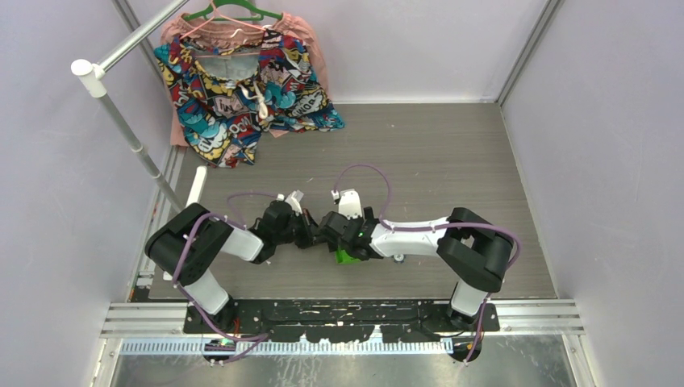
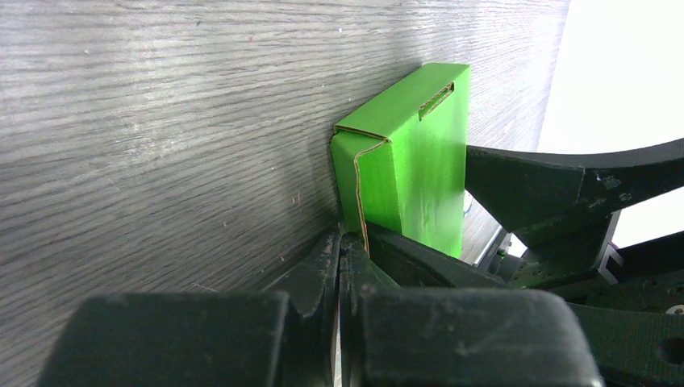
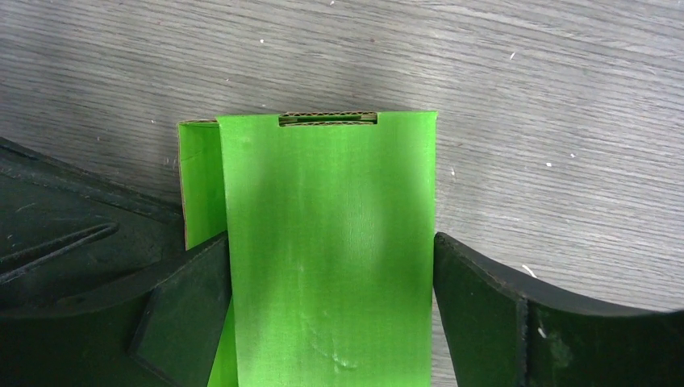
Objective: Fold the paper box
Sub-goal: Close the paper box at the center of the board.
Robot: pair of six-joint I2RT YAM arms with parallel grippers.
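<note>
The paper box [image 3: 331,201] is a bright lime-green closed carton lying on the grey table, with a tab slot at its far end. From above only a green corner of the paper box [image 1: 348,256] shows under the two wrists. My right gripper [image 3: 331,274] is open and straddles the box, one finger on each long side, the right finger a hair off the card. My left gripper [image 2: 343,238] is shut with nothing between its tips, which rest against the side flap of the paper box [image 2: 419,153]. A right finger [image 2: 548,185] shows behind the box.
A colourful patterned garment [image 1: 242,81] hangs on a pink hanger at the back left. A white rail pole [image 1: 121,113] slants along the left side. A white strip [image 1: 196,189] lies by the table's left edge. Walls close in on three sides.
</note>
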